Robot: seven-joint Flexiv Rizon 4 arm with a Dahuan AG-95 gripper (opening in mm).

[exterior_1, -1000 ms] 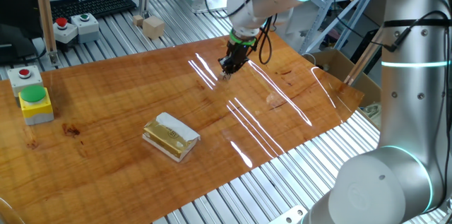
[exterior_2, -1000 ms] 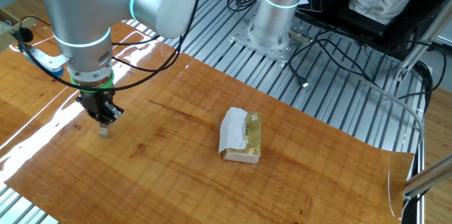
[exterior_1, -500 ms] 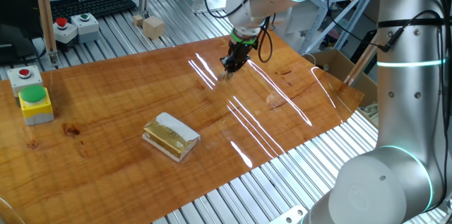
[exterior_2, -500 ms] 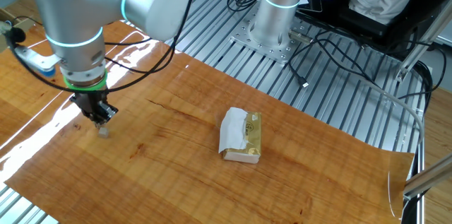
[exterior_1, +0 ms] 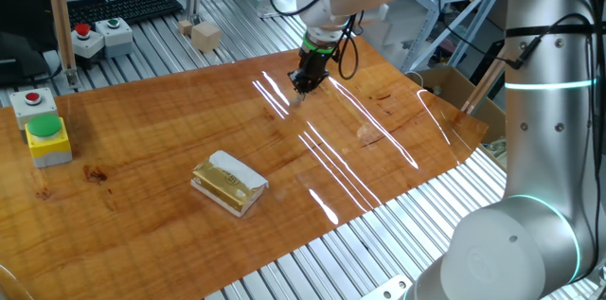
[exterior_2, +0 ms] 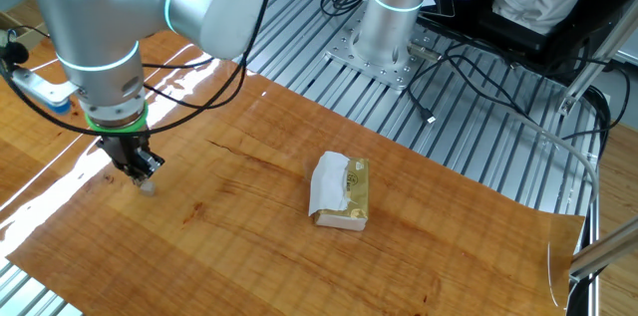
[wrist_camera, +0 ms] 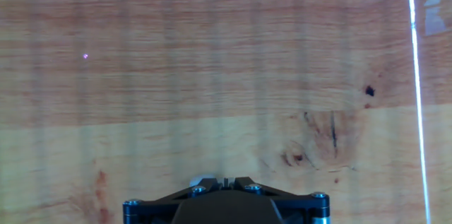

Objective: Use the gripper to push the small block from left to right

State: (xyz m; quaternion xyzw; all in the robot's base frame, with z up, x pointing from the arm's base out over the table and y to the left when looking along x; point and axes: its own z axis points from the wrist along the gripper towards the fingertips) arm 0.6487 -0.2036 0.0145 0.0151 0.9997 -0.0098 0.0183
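Gripper (exterior_2: 140, 168) jaws closed together, low over board; small block (exterior_2: 148, 186) just beside fingertips, outside them.

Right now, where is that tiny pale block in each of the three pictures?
One fixed view: the small block lies upper middle, just below the fingers.
The other fixed view: the block lies at left, under the fingers.
Hand view: a pale sliver at bottom centre.
Shared landmark: the black fingers.
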